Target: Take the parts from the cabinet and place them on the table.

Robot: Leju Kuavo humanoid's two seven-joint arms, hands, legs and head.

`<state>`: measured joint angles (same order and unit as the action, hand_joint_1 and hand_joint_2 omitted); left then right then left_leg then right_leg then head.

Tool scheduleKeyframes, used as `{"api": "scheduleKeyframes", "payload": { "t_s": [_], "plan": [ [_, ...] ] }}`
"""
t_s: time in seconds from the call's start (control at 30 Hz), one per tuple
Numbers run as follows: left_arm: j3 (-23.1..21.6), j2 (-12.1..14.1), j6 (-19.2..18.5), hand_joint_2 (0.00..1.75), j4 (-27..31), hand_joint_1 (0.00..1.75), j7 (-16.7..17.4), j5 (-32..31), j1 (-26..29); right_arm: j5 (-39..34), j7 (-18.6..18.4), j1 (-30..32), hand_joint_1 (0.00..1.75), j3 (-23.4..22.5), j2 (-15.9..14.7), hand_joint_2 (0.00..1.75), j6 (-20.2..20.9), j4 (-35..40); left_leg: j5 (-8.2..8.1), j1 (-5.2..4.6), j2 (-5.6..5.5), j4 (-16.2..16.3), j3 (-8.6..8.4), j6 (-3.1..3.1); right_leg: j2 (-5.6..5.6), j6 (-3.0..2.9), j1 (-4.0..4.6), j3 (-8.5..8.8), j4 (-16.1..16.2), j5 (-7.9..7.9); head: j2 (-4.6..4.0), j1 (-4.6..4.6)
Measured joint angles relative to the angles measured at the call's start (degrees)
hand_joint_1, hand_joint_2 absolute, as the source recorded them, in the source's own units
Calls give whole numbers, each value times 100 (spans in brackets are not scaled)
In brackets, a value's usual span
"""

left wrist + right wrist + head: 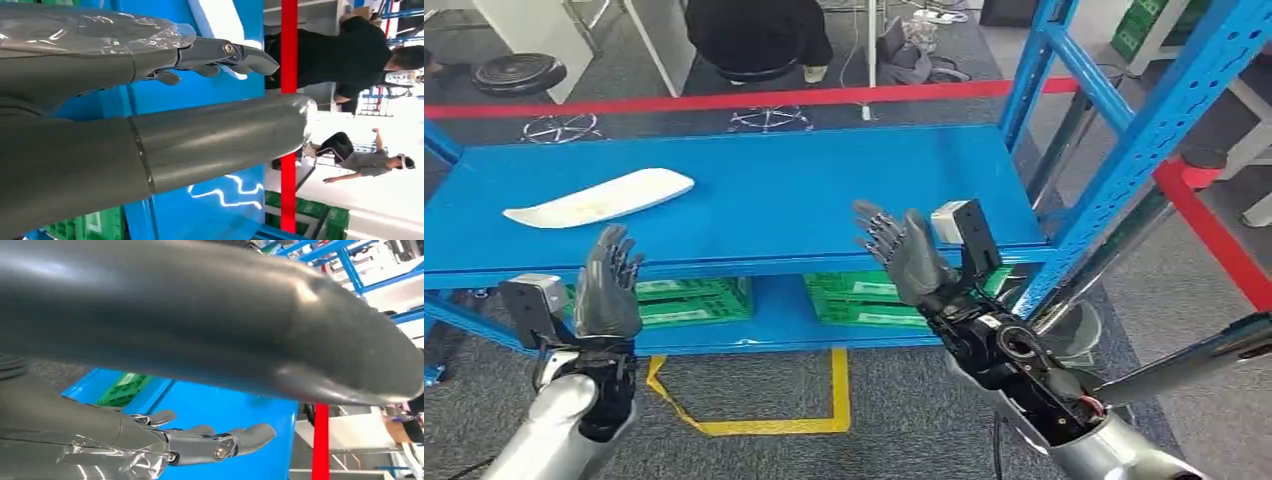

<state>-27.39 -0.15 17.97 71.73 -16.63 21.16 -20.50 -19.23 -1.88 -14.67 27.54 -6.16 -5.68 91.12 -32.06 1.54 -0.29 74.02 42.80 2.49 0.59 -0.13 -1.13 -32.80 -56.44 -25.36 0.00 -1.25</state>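
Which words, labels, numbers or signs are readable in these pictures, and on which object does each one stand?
None can be read.
Green crates on the lower shelf: pale markings, too blurred to read.
Long white part on the blue shelf: no text visible.
Left hand and right hand: no markings visible.

White part (600,198) lies on blue shelf (824,190).

Long white curved part (600,198), lying flat on blue cabinet shelf (824,190), toward its left end
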Motion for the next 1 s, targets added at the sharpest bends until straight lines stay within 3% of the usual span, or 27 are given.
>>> {"api": "scheduleKeyframes", "payload": {
  "t_s": [0.03, 0.07, 0.13, 0.17, 0.2, 0.23, 0.3, 0.33, 0.37, 0.43, 0.5, 0.53, 0.57, 0.63, 0.67, 0.7, 0.73, 0.8, 0.87, 0.9, 0.97, 1.0],
  "plan": [
    [0, 2, 5, 0, 0, 0, 0, 0, 13, 0, -2, 0, 0, 0, 0, 0, 0, 0, 82, -16, -1, 50, 79, -35, 2, -15, 22, 12, 0, -9, 0, 5],
    [0, 11, 9, 0, 0, 0, 0, 0, 17, 0, -2, -2, 0, 0, 0, 0, 2, 0, 305, -50, -1, -206, -3, -88, 10, -30, 42, 34, 1, -22, 0, 7],
    [0, 13, 15, 0, 2, 0, 0, -2, 3, 0, -2, -7, 0, 0, 0, 0, 11, 2, 875, -137, -3, -1278, -476, -224, 17, -47, 62, 85, 4, -50, 0, 11],
    [0, 15, 26, 0, 7, 0, 0, -7, -3, 0, -2, -9, 0, 0, 2, 0, 13, 2, 1009, -195, -1, -1745, -681, -294, 17, -40, 58, 98, 10, -66, 0, 13],
    [0, 15, 39, 0, 13, 0, 2, -7, -9, 0, -2, -8, 0, 0, 2, 0, 15, 2, 931, -224, 23, -1866, -753, -307, 25, -10, 104, 82, -1, -90, 0, 20],
    [0, 15, 39, 0, 17, 0, 0, -11, -9, 0, -4, -3, 0, 0, 2, 0, 15, 0, 938, -237, 30, -1870, -749, -294, 23, 8, 77, 83, 12, -91, 0, 15],
    [2, 22, 44, 0, 17, 0, 2, -9, 1, 0, -9, -9, 0, 0, 4, 0, 17, 2, 919, -261, 18, -1885, -761, -324, 11, 62, 60, 116, 56, -106, 0, 26],
    [0, 22, 44, 0, 31, 0, 2, -11, 2, 0, -9, -14, 0, -2, 7, 0, 17, 9, 946, -192, 15, -1980, -833, -349, 9, 101, 98, 133, 58, -139, 0, 18],
    [0, 15, 44, 0, 48, 0, -2, -13, 12, 0, -9, -6, 0, -9, 4, 0, 17, 13, 949, -186, 20, -2033, -897, -353, -8, 112, 80, 86, -54, -195, 0, 7],
    [0, 11, 44, 0, 52, 0, 2, -13, 0, 0, -9, -33, 0, -11, 4, 0, 17, 13, 907, -174, 23, -2039, -964, -410, -12, 146, 68, -273, -828, -545, 0, -68],
    [0, 11, 44, 0, 52, 0, 9, -13, 29, 0, -11, 8, 0, -11, 4, 0, 15, 9, 850, -172, 24, -2037, -1016, -410, -15, 188, 52, -773, -1700, -794, 0, -85],
    [0, 11, 44, 0, 52, 0, 13, -15, 41, 0, -13, 16, 0, -11, 4, 0, 17, 4, 823, -169, 21, -2035, -1051, -407, -21, 202, 36, -883, -1799, -729, 0, -109],
    [0, 11, 44, 0, 52, 0, 15, -17, 46, 0, -15, 16, 0, -11, 4, 0, 17, 2, 789, -162, 15, -2033, -1092, -394, -23, 217, 16, -846, -1618, -533, 0, -133],
    [0, 9, 44, 0, 52, 0, 17, -20, 43, 0, -15, 11, 0, -13, 4, 0, 13, 2, 696, -144, -3, -2007, -1201, -348, -35, 241, -18, -466, -665, 93, 0, -164],
    [0, 4, 44, 0, 52, 0, 17, -26, 41, 2, -15, 11, 0, -15, 4, 0, 13, 2, 637, -140, -4, -1986, -1245, -315, -49, 249, -31, -286, -179, 309, 0, -185],
    [0, 4, 44, 0, 50, 0, 15, -31, 32, 0, -18, 7, 0, -13, 4, 0, 13, -7, 609, -172, -12, -1971, -1232, -272, -42, 247, 12, -208, -139, 194, -2, -186],
    [0, 0, 44, 0, 50, 0, 18, -35, 21, 2, -17, -6, 0, -13, 7, 0, 13, 0, 606, -170, -15, -1929, -1183, -241, -31, 161, -1, -104, 17, 107, 0, -185],
    [0, -7, 42, 0, 50, 0, -2, -46, 22, 4, -17, 12, 0, -18, 4, 0, 15, -2, 609, -158, -5, -1964, -1178, -198, -6, 89, 43, -139, -22, 95, 0, -140],
    [2, -7, 37, 0, 52, 0, -15, -52, 6, 29, 0, -3, 0, -24, 15, 0, 17, 2, 509, -142, 1, -1889, -1194, -128, 13, 20, 4, -34, 49, 90, 0, -142],
    [2, -9, 13, 0, 52, 0, -41, -61, -17, 68, 18, -21, 0, -26, 15, 0, 17, 2, 419, -139, 3, -1616, -1064, -95, 8, -20, 0, 11, 66, 64, 0, -72],
    [2, -7, 0, 0, 50, 0, -42, -61, -23, 109, 46, -40, 0, -31, 15, 0, 26, -2, 101, -125, 3, -596, -440, -50, -2, -72, 8, 50, 66, 20, 0, -15],
    [2, -7, 0, 0, 48, 0, -42, -61, 2, 125, 55, -40, 0, -37, 15, 0, 42, -7, 19, -118, 3, -177, -138, -38, -2, -81, 16, 66, 66, -4, 0, -4]
  ]
}}
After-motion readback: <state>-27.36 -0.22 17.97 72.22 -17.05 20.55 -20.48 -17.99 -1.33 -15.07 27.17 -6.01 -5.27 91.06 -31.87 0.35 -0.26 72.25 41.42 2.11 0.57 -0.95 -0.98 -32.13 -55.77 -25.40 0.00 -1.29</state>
